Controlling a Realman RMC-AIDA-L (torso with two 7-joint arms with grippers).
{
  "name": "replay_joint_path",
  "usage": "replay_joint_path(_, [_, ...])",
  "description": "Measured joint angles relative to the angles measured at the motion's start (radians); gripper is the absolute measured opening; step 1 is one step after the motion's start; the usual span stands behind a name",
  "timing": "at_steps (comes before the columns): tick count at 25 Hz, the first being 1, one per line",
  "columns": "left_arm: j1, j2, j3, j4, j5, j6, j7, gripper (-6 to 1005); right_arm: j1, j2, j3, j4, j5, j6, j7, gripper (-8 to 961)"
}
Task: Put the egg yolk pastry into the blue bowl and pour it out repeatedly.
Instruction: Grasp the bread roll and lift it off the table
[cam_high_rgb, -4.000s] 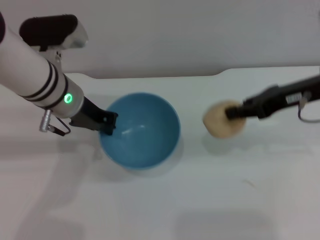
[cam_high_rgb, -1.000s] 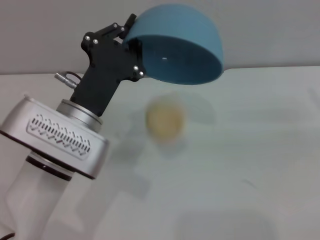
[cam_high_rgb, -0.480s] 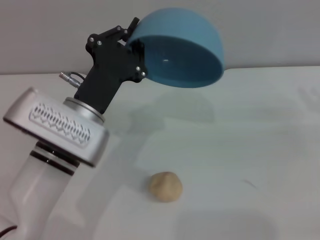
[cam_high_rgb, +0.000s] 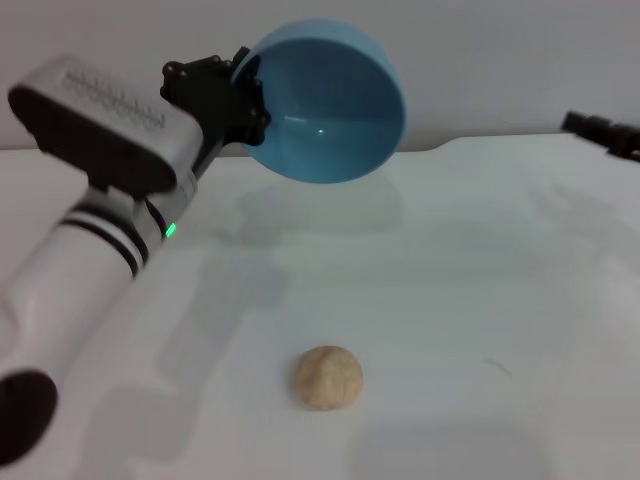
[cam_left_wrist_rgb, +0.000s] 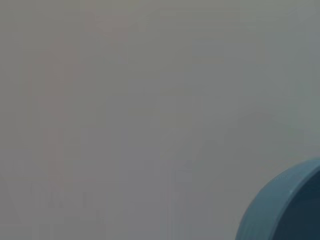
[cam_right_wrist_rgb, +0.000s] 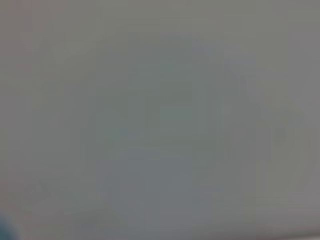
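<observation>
Since half a second earlier the left arm had swung: its silver housing, then low and near the front, now sat high at the far left, and the bowl had rolled from mouth-down toward mouth-sideways. The pastry had not moved from where it landed.

Desk (cam_high_rgb: 520, 300): white, wide, bare around the pastry; the bowl's soft shadow lay on it under the raised bowl.

Left arm: white forearm with black bands and a green light ran up from the near left corner to the silver wrist block, then the black left tool (cam_high_rgb: 240, 95). The forearm was angled up and away, the wrist rolled partway back toward level. My reading: the pour was done and the arm was righting the bowl to set it down again.

Blue bowl (cam_high_rgb: 325, 100): held well above the desk at the far side, tipped, its mouth facing forward and slightly down, nothing inside. The left tool was clenched on its rim at the left edge, which is why it could hang tilted like that. In the left wrist view only an arc of the bowl's rim showed.

Egg yolk pastry (cam_high_rgb: 328, 377): on the desk near the front, upright, well apart from the bowl and nearer the viewer, outside it.

Right tool (cam_high_rgb: 600, 130): only a dark tip at the far right edge, off the work, well clear of the pastry; whether it was released or closed I could not tell.
</observation>
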Motion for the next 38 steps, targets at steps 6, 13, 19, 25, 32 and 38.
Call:
replay_joint_path(6, [-0.001, -0.002, -0.226, -0.153, -0.089, -0.424, -0.027, 6, 0.061, -0.025, -0.102, -0.008, -0.248, -0.077, 0.08, 418])
replay_joint_path(13, [-0.159, 0.002, -0.601, -0.041, -0.161, -1.004, -0.135, 6, 0.162, -0.014, -0.13, -0.012, -0.482, -0.152, 0.219, 417])
replay_joint_path(19, [-0.259, 0.006, -0.792, 0.09, -0.071, -1.28, -0.166, 6, 0.238, -0.002, -0.252, -0.061, -0.552, -0.245, 0.258, 416])
replay_joint_path(25, [-0.273, 0.009, -0.835, 0.063, 0.075, -1.424, -0.252, 7, 0.32, 0.035, -0.364, -0.103, -0.635, -0.301, 0.294, 415])
replay_joint_path(32, [-0.27, 0.009, -0.84, 0.055, 0.089, -1.447, -0.266, 8, 0.367, 0.068, -0.61, -0.098, -0.56, -0.286, 0.312, 413])
replay_joint_path(38, [-0.281, 0.009, -0.838, 0.061, 0.091, -1.449, -0.267, 10, 0.366, 0.069, -0.738, -0.093, -0.479, -0.241, 0.325, 412])
